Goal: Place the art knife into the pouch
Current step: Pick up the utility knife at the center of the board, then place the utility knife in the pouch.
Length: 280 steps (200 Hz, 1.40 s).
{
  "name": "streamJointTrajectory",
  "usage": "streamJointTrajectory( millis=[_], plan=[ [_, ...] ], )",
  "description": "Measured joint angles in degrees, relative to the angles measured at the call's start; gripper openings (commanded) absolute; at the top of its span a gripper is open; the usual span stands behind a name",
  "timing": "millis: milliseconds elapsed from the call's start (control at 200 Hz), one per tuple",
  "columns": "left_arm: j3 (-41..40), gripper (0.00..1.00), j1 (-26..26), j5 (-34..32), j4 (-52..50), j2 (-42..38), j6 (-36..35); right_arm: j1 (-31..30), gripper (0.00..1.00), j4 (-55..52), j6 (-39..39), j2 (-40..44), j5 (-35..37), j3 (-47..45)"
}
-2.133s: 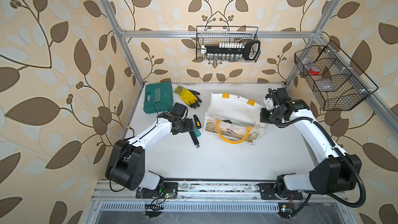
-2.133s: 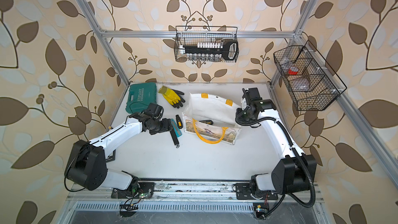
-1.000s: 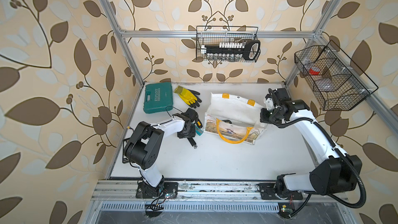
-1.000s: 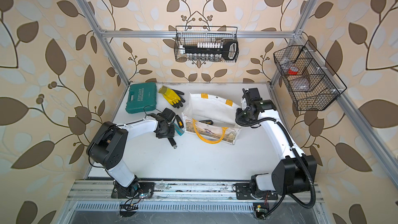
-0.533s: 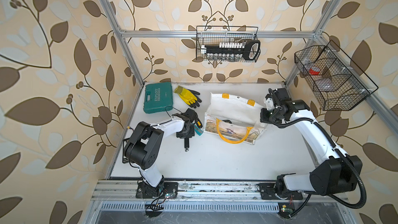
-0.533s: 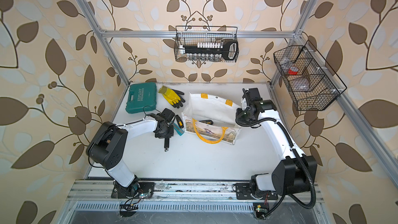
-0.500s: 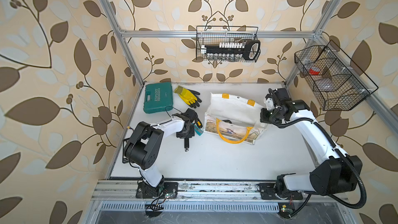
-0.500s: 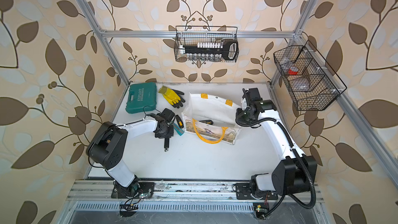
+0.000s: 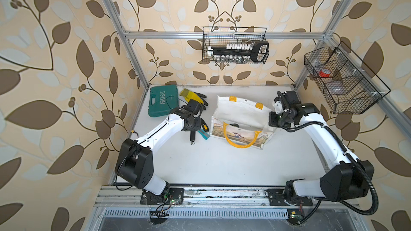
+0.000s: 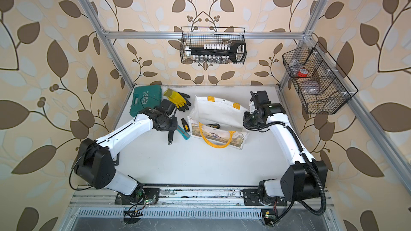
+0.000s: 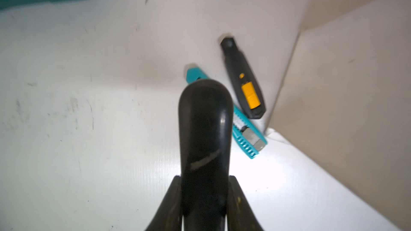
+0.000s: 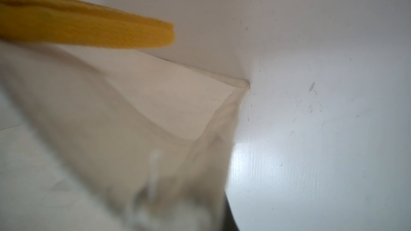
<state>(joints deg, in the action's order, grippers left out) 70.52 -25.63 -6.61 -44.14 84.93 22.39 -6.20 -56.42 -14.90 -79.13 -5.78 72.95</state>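
**Student:** What does the left gripper (image 9: 192, 130) carry?

**Instructor:** The art knife (image 9: 192, 138), a black tool with a silvery metal tip. In the left wrist view the fingers (image 11: 168, 210) press narrowly on both flanks of it. In both top views the rest of the knife projects from the jaws toward 6 o'clock. Whether its free end touches the table (image 9: 222, 165) cannot be told.

**Student:** Where is the knife relative to the pouch (image 9: 241, 110)?

**Instructor:** Outside it, at the pouch's 9 o'clock, near but apart. Two tools lie flat between them. A teal cutter (image 9: 204, 135) is just beside the knife, and a black-and-yellow cutter (image 9: 204, 125) lies close to the pouch's side. The pouch sits slightly toward 1 o'clock from the table's centre. Its mouth is open and its white inner face is exposed. The picture panel and yellow handle (image 9: 241, 144) are on its 6 o'clock side. A dark cutter (image 9: 234, 125) with a yellow part lies inside it.

**Student:** And the right gripper (image 9: 271, 122)?

**Instructor:** It stands at the pouch's 3 o'clock edge, clamped tight on the side wall. In the right wrist view blurred cloth runs into the jaws and hides them.

**Student:** Other items?

**Instructor:** A green tool case (image 9: 163, 101) lies in the table's 11 o'clock corner. The yellow gloves (image 9: 193, 96) are just beside it, at its 3 o'clock.
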Motion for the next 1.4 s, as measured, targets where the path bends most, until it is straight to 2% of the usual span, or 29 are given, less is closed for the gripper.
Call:
streamJointTrajectory(
  millis=[215,360,450,580,710,970,1400],
  plan=[
    [13.7,0.18,-4.8,0.0,-2.8,-4.2,-1.9,0.0,0.0,0.1,0.0,0.0,0.0,-0.1],
    [20.5,0.18,-8.0,1.7,0.3,-4.3,-2.6,0.0,0.0,0.2,0.0,0.0,0.0,-0.2],
    [24.2,0.18,-10.9,2.2,1.3,-3.0,-2.8,0.0,0.0,0.2,0.0,0.0,0.0,-0.2],
    [31.3,0.18,-15.6,3.2,4.0,3.0,-3.0,0.0,0.0,0.6,0.0,0.0,0.0,-0.5],
    [32.9,0.18,-20.2,3.4,7.6,8.3,-3.2,-0.1,0.0,0.8,-0.1,0.0,0.0,-0.7],
    [36.5,0.18,-25.8,5.2,11.0,19.6,-3.8,-0.2,0.0,0.9,-0.1,0.0,-0.1,-0.7],
    [36.9,0.17,-27.7,9.4,12.0,26.8,-4.9,-0.6,0.0,0.8,-0.1,0.4,-0.1,-0.7]
  ],
)
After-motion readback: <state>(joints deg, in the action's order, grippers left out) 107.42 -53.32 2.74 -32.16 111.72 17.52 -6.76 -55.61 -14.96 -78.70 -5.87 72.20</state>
